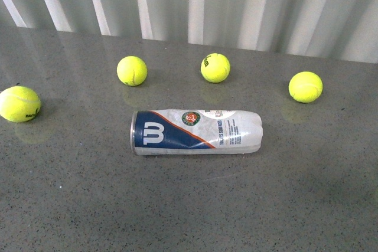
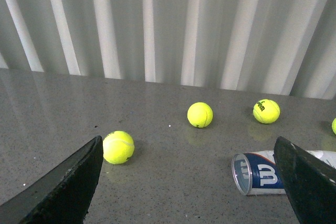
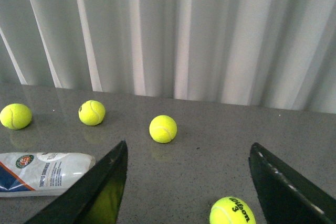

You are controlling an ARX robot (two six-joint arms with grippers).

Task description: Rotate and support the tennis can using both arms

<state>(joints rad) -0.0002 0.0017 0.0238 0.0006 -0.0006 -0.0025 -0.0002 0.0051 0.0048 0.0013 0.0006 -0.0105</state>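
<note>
The tennis can (image 1: 195, 132) lies on its side in the middle of the table (image 1: 71, 205), silver rim to the left, with tennis balls (image 1: 132, 70) scattered beyond it and to both sides. Your left gripper (image 2: 186, 187) and right gripper (image 3: 189, 192) both hang spread wide, holding nothing, apart from the can.

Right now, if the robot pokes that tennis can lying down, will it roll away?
Probably: the tennis can lies flat on the smooth table, so a sideways push should roll it. It looks empty, with the balls outside, so it is likely light. Its clear plastic may dent if squeezed.
</note>
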